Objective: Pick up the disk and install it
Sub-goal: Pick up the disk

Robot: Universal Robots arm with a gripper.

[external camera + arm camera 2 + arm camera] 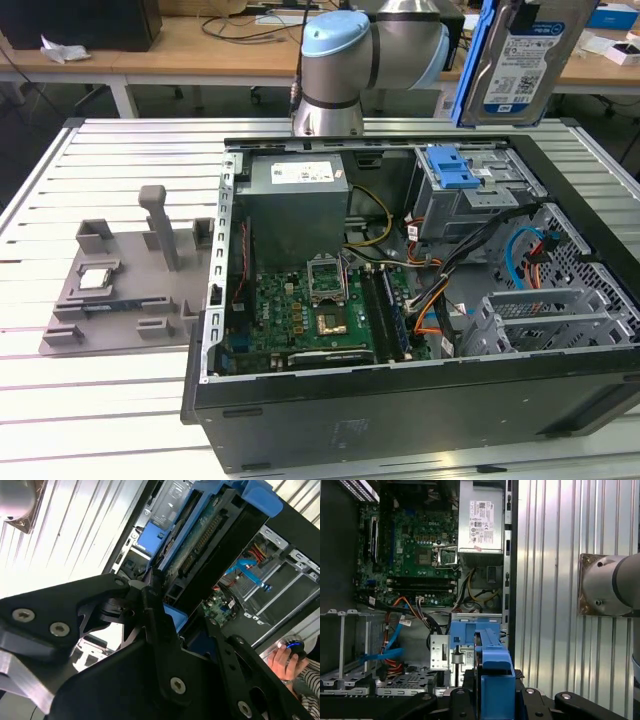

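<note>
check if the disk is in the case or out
Out: the disk hangs on edge in the air above the open case.

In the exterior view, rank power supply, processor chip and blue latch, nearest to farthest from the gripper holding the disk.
1. Blue latch, on the drive cage below the gripper and disk.
2. Power supply, farther toward the exterior view's left.
3. Processor chip, on the grey tray, at the far left of that view.

There are one disk, one open computer case with one motherboard, one power supply and one blue latch inside, one gray tray carrying one square chip, one slatted desk and one arm.
</note>
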